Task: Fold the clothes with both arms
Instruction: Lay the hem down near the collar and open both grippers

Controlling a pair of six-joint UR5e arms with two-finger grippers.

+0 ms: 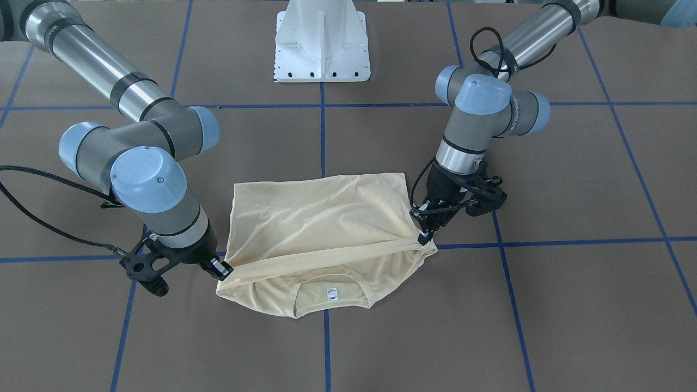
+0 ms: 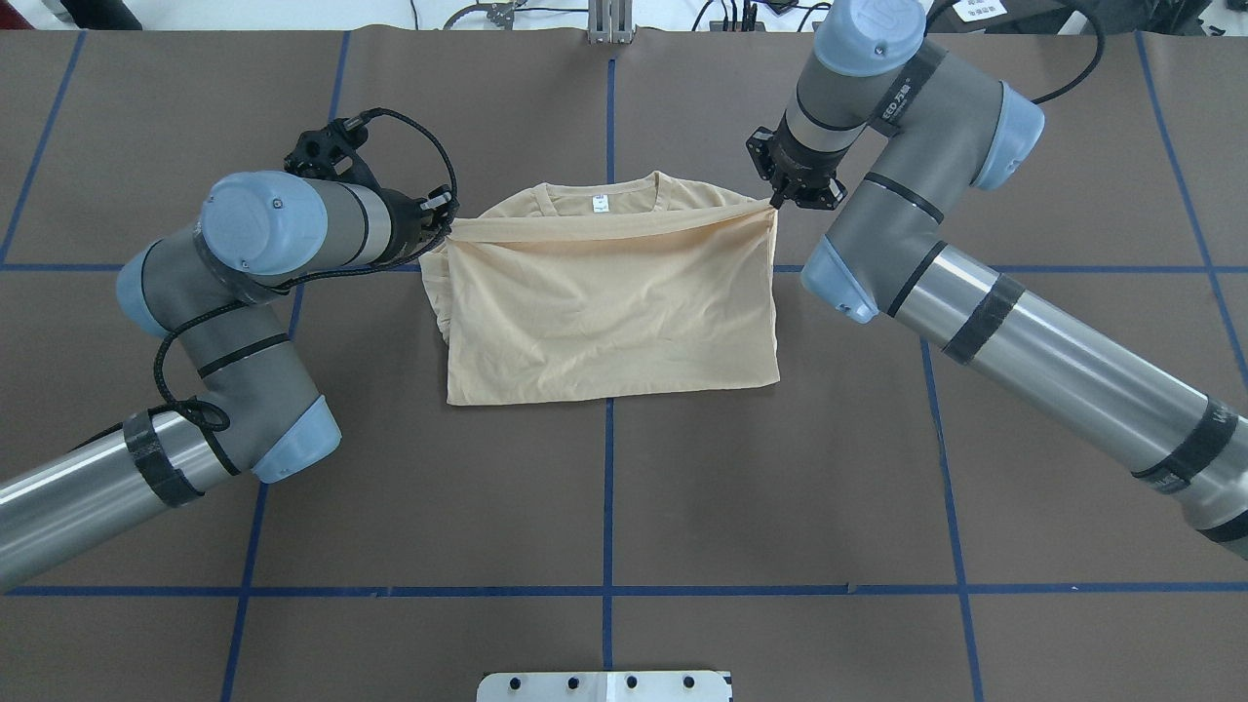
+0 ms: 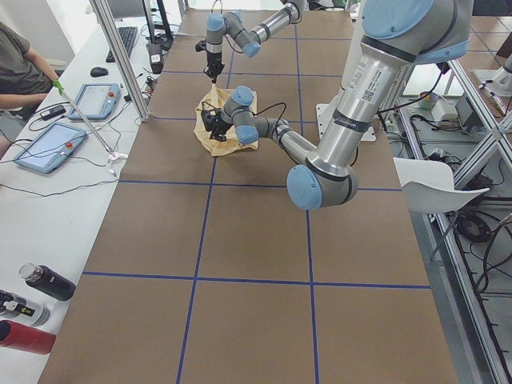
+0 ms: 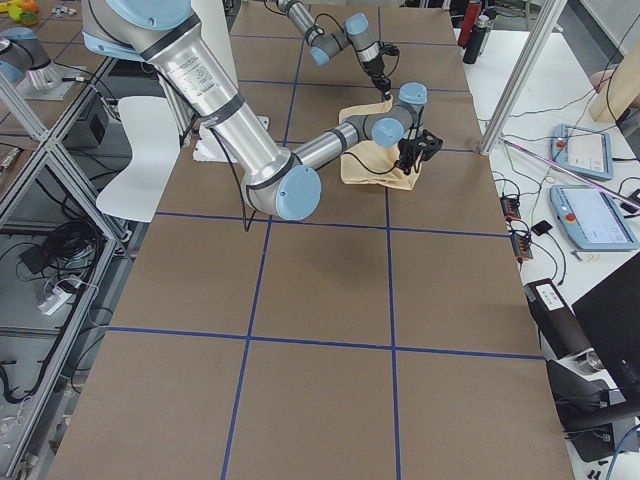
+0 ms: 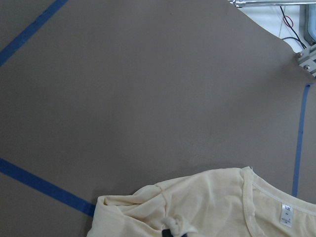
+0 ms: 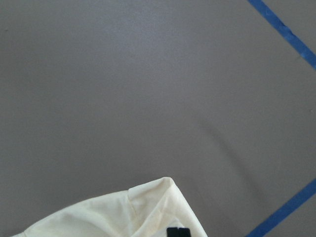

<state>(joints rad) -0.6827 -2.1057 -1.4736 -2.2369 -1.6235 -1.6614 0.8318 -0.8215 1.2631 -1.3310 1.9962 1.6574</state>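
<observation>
The pale cream-yellow shirt (image 1: 321, 228) lies folded on the brown table, ribbed collar and white neck label (image 1: 332, 294) on the side away from the robot. It also shows in the overhead view (image 2: 604, 312). My left gripper (image 2: 447, 222) is shut on one end of the shirt's folded-over edge. My right gripper (image 2: 777, 202) is shut on the other end. That edge stretches taut between them, just short of the collar and slightly above the table. In the front view the left gripper (image 1: 423, 237) is on the right and the right gripper (image 1: 222, 269) on the left. The print is hidden.
The white pedestal base (image 1: 322, 43) stands at the robot's side of the table. Blue tape lines (image 2: 609, 487) cross the brown table cover. A seated person (image 3: 20, 68), tablets and bottles (image 3: 48, 282) are on a side bench beyond the table's far edge.
</observation>
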